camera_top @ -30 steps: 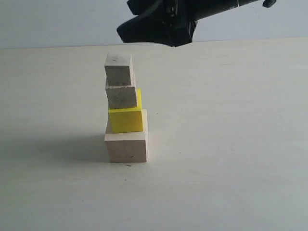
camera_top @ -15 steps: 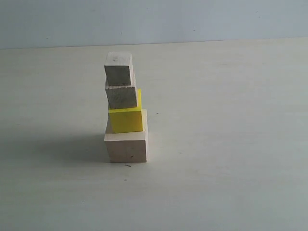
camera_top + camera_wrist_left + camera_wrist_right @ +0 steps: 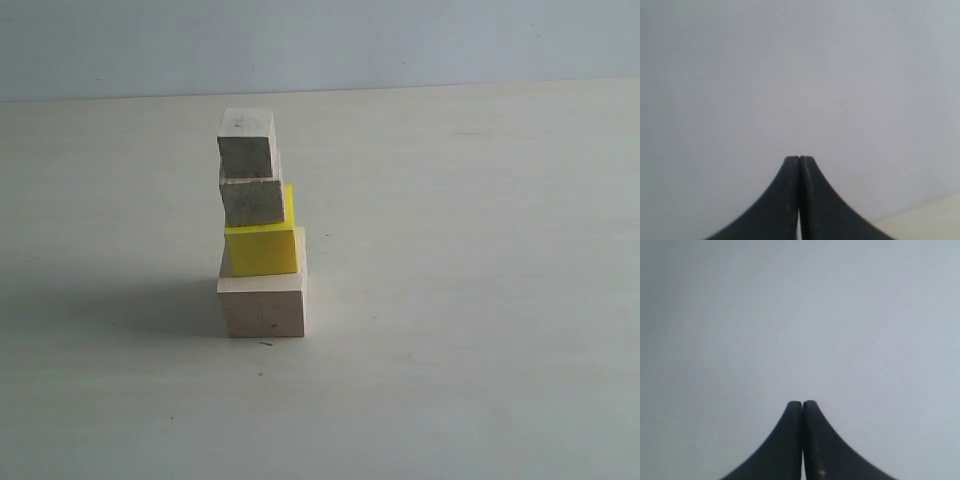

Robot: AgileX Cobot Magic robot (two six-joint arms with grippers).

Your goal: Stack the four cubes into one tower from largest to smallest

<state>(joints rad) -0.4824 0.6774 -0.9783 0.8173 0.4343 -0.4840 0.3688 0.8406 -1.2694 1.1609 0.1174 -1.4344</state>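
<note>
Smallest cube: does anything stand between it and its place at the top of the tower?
Nothing visible does. The smallest cube already sits on top, over the smaller wood cube, the yellow cube and the large cube.

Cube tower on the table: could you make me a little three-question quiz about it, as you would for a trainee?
1. True or false: the yellow cube sits directly on the largest cube.
2. How many cubes make up the tower? A two, B three, C four.
3. Fill in: in the wrist views, the left gripper and the right gripper are both ____ and hold nothing.

Key: 1 true; 2 C; 3 shut.
</note>
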